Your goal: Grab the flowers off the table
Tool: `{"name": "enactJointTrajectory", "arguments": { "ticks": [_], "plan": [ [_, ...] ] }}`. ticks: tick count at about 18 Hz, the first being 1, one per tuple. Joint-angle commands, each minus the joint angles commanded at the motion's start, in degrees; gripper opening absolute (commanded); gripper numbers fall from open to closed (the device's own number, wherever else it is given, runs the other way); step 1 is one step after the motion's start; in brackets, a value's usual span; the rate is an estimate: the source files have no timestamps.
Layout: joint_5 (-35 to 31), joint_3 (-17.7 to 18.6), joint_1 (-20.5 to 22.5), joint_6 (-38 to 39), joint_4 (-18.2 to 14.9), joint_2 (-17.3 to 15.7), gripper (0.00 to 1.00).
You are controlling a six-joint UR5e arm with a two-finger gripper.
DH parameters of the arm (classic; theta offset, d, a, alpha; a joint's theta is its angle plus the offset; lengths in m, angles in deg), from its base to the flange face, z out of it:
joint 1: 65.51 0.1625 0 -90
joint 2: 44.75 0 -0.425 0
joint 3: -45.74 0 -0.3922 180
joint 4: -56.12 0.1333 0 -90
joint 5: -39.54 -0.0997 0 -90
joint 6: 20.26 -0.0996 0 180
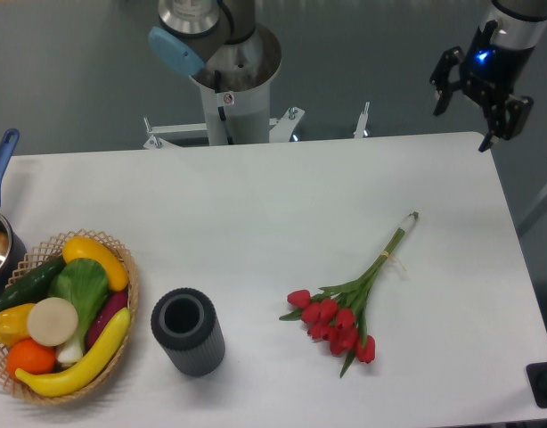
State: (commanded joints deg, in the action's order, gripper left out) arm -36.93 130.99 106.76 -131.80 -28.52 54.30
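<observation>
Currently, the black two-finger gripper (475, 120) is held at 1 o'clock off the white rounded-corner table's (256, 205) far corner, jaws spread, grasping nothing. The tied bunch of red tulips with green stems (349, 303) is laid flat at 7 o'clock from it, well apart.

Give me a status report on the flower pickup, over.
Hand open, empty, above the table's far right corner. Flowers lying flat on the table, untouched. Nothing between hand and flowers; dark vase and produce basket off to the side.
</observation>
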Motion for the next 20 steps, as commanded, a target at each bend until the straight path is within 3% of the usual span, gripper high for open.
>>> {"name": "enactJointTrajectory", "arguments": {
  "ticks": [6, 9, 15, 20],
  "plan": [
    [-0.43, 0.53, -1.23, 7.99, 0.18, 0.35, 1.00],
    [-0.26, 3.42, -3.33, 10.01, 1.57, 0.53, 1.00],
    [-0.26, 9.66, -8.34, 17.48, 12.82, 2.37, 1.00],
    [-0.43, 13.97, -8.96, 17.76, 20.64, 4.74, 1.00]
  ]
}}
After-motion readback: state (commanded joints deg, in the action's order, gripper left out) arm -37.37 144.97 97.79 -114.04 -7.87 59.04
